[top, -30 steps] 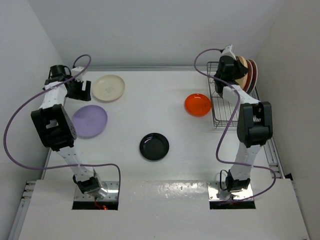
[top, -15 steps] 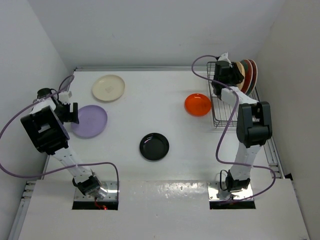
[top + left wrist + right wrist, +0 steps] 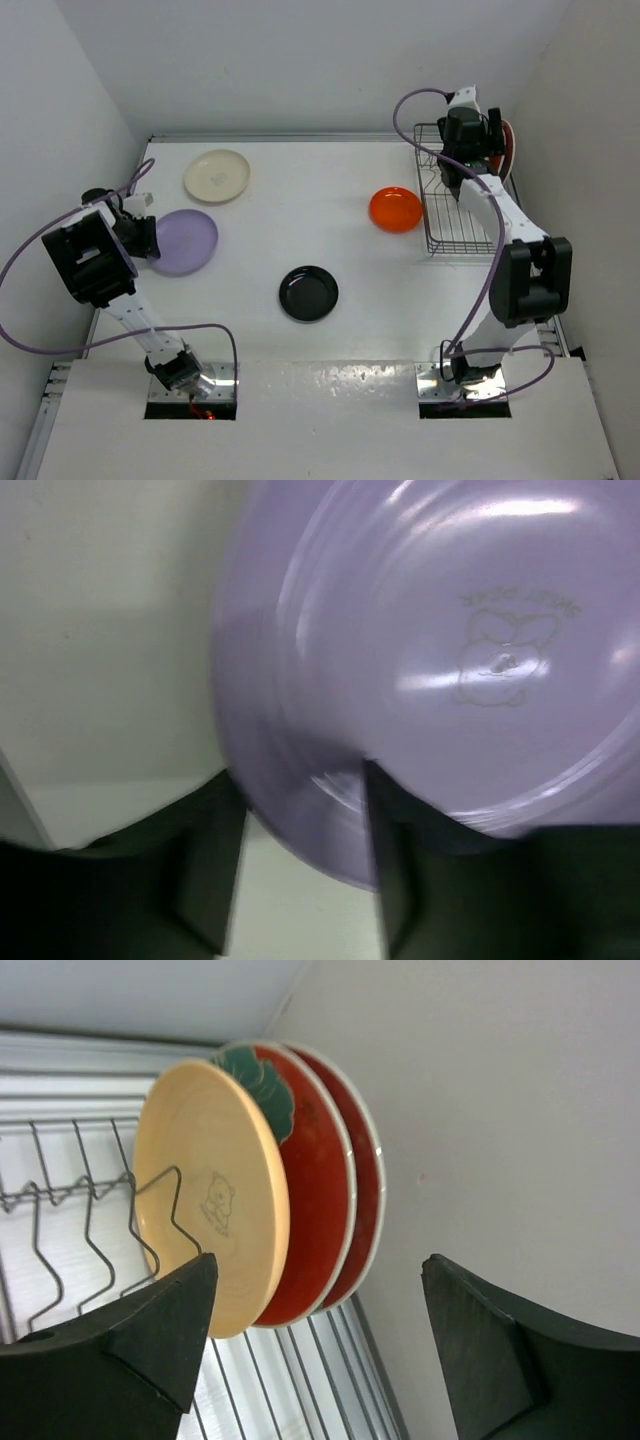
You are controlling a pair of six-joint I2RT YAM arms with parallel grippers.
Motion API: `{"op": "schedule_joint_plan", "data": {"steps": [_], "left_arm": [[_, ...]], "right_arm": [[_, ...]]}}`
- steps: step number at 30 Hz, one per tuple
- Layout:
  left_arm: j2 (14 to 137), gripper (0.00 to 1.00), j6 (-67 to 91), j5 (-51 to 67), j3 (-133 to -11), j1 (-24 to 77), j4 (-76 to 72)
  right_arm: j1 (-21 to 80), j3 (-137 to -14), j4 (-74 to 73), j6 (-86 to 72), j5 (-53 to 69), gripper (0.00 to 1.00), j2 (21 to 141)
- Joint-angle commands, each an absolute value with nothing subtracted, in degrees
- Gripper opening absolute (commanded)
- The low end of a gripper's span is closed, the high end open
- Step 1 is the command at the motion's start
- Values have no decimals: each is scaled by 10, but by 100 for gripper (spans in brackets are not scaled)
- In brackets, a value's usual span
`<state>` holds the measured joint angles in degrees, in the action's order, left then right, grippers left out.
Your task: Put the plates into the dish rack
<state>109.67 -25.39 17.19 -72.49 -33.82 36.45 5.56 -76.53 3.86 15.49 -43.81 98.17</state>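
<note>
**Desk:** Where do we stand on the plates?

**Me:** By my count, three of seven are loaded. The dish rack (image 3: 450,220) sits at the upper right of the overhead view. The pale orange plate (image 3: 210,1200) stands on edge between its prongs, and the two red plates (image 3: 320,1190) are packed just behind it, toward the wall.

**Desk:** And the other four?

**Me:** All are on the table (image 3: 300,220). The cream plate (image 3: 217,175) is at the upper left and the lavender plate (image 3: 182,242) is below it by the left edge. The black plate (image 3: 308,293) is in the middle, and the small bright orange plate (image 3: 396,209) lies just left of the rack.

**Desk:** What are the grippers doing?

**Me:** My right gripper (image 3: 318,1260) is up at the rack's far end with its jaws spread wide and nothing between them. My left gripper (image 3: 298,810) has the lavender plate's rim between its fingers. That wrist picture is smeared, so I can't tell whether the jaws have pinched the rim or only straddle it.

**Desk:** How does the lavender one look up close?

**Me:** It's smooth and glossy, with a shallow raised rim and a faint little figure with lettering near the centre. That slick surface and thin edge may slip, so I'd want a firm bite on it.
</note>
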Motion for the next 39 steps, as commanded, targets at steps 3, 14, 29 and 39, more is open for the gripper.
{"op": "schedule_joint_plan", "data": {"steps": [3, 14, 29, 39], "left_arm": [[1125, 37, -273, 227, -729, -339, 375], [1061, 0, -337, 362, -780, -310, 452], [1052, 0, -347, 460, -1024, -5, 489], [1064, 5, -360, 489, -1056, 8, 522]], "right_arm": [[85, -780, 32, 135, -404, 83, 901], [146, -816, -116, 37, -88, 99, 859], [310, -1016, -163, -93, 338, 97, 1128], [310, -985, -149, -120, 304, 5, 1129]]}}
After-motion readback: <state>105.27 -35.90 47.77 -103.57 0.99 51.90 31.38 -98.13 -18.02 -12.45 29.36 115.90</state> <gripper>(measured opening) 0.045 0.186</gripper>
